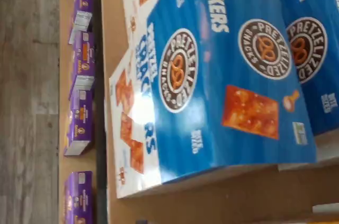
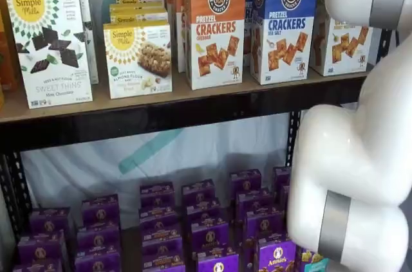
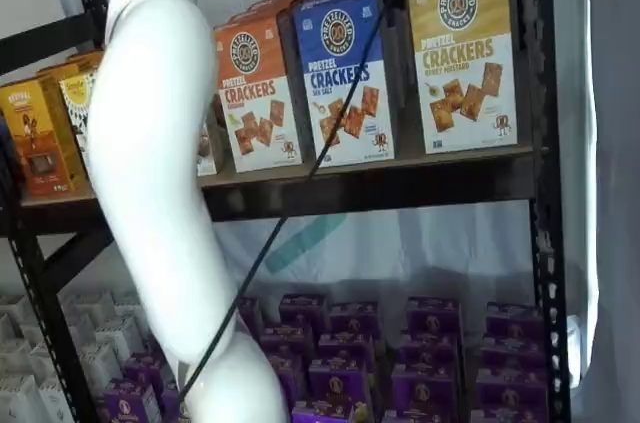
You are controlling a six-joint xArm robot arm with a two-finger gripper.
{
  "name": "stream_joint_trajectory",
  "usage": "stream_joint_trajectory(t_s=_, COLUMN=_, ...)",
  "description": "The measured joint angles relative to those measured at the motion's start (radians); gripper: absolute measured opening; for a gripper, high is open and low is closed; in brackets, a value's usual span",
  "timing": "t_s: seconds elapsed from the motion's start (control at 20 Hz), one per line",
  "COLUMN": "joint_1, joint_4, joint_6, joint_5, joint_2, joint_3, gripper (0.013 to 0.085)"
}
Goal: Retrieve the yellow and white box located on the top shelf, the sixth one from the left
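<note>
One shelf view shows part of my dark gripper at the top, between the blue and yellow boxes; I read the fingers as spread wide and empty. Wrist view looks onto blue Pretzel Crackers boxes (image 1: 233,75), so they hover near those. Beside them on the top shelf (image 3: 400,183) stands the yellow and white box (image 3: 465,58), front-facing for an easy pull.

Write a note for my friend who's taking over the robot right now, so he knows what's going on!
Gripper: partly visible in one shelf view, at the top between the blue and yellow boxes; jaws stand wide, nothing held.
The yellow and white box stands upright on the top shelf, right of the blue Pretzel Crackers box. The wrist view looks onto blue boxes.
Done: nothing grasped yet.
Left: line up on the yellow box, grip it, pull it out.
</note>
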State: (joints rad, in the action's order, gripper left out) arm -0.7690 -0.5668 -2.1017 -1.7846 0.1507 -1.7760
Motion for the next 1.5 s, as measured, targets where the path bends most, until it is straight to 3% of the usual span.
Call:
stream_joint_trajectory(t_s=0.8, joint_1=0.029, joint_4=0.052, joint_6=-0.025, joint_5=0.075, joint_2=-0.060, joint_3=-0.027, gripper=0.0850)
stream_joint_trajectory(t_s=1.5, joint_1=0.070, joint_4=0.187, joint_6=-0.026, joint_5=0.001, joint_2=-0.128, joint_3=-0.138, gripper=0.0850)
